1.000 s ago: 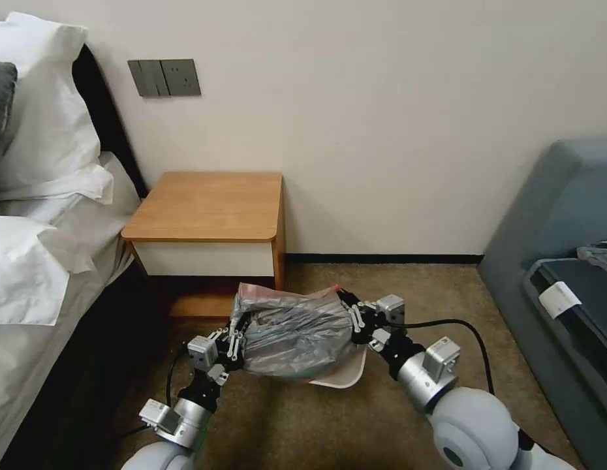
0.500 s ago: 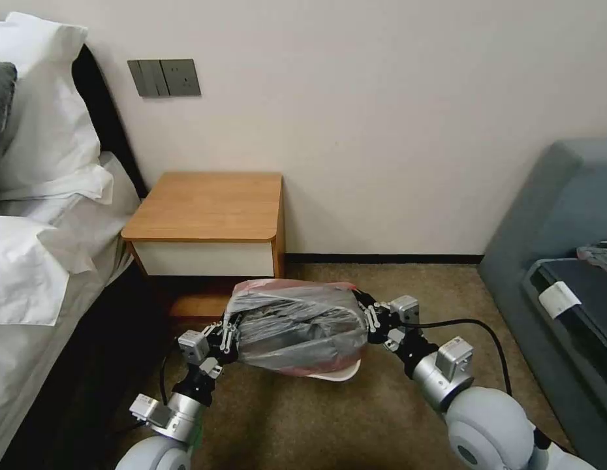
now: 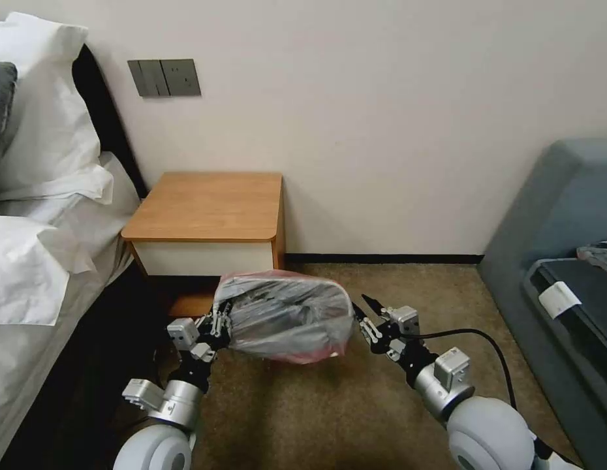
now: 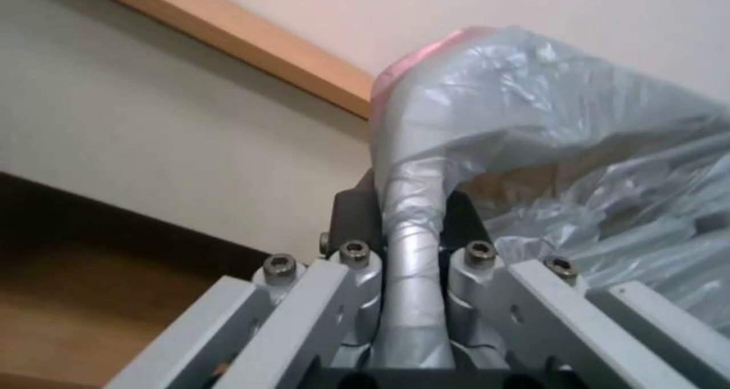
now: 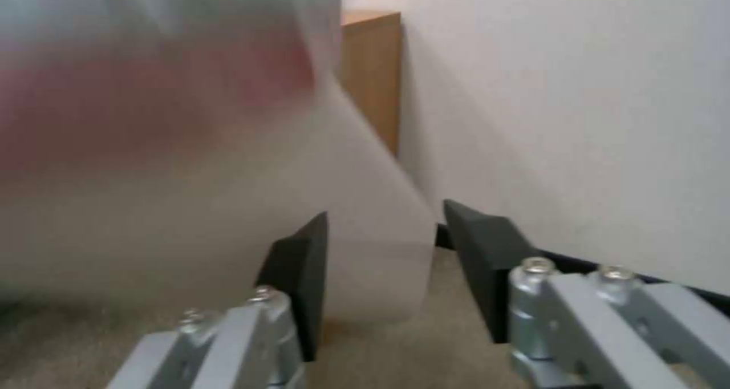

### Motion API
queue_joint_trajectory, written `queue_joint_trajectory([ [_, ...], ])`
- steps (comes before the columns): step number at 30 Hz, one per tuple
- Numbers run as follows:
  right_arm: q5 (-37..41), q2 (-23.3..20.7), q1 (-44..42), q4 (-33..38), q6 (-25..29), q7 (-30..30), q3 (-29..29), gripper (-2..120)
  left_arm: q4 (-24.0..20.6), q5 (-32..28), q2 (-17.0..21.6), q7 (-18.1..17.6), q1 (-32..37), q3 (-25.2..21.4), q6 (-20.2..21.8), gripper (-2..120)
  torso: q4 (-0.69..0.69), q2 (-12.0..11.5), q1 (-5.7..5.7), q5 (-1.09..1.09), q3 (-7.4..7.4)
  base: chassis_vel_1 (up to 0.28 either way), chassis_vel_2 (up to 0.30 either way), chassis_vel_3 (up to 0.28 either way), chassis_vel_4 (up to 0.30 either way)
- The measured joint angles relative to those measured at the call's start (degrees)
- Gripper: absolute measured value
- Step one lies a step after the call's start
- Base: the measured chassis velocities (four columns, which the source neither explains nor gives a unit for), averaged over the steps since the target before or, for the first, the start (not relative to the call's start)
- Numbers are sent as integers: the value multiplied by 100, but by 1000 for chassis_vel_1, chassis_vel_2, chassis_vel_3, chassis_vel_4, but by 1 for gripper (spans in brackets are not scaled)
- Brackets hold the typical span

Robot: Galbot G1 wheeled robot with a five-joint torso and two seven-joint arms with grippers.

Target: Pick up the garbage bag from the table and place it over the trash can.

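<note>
Head view, lower centre of the frame: you will find the garbage bag (image 3: 284, 316) off the table (image 3: 209, 207) and draped over the trash can in front of it. The trash can itself shows below the plastic, but you cannot confirm that the bag's edge has seated around the rim.

Left pincer (image 3: 218, 324), lower left of the bag: it is clamped on the bag. The left wrist view confirms this; the trash can's rim, covered in grey plastic (image 4: 414, 252), runs straight between the closed fingers.

Right pincer (image 3: 369, 318), just right of the bag: its fingers are spread and hold nothing. In the right wrist view the two dark pads (image 5: 487, 263) stand apart with carpet visible between them, the bag (image 5: 152, 121) close ahead.

Judged status: pick-up is complete and the table top is bare. Remaining, by this judgement: release on the left side and a check that the bag covers the rim all round.
</note>
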Motion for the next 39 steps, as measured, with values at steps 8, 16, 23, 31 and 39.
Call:
queue_joint_trajectory([
  [8,-523,169,-480,17,301,-85,299,73,-47,88,-78,-393,-65,-10,321,5,0,0,0,0,0,0,0,0,0],
  [16,-355,1003,-1474,983,516,55,924,100,-52,205,-193,-846,-122,-32,355,5,-1,0,0,-1,0,0,0,0,0],
  [23,1305,1515,-1744,1419,523,-68,324,100,-4,204,-232,-862,-193,17,251,5,-1,0,0,-1,0,0,0,0,0],
  [31,-880,1528,-1455,615,853,-439,162,100,26,217,-183,-813,-197,50,224,5,0,0,0,0,0,0,0,0,0],
  [39,-1691,1306,-857,71,1178,-1016,66,100,60,294,-208,-795,-226,109,227,5,0,0,0,0,0,0,0,0,0],
])
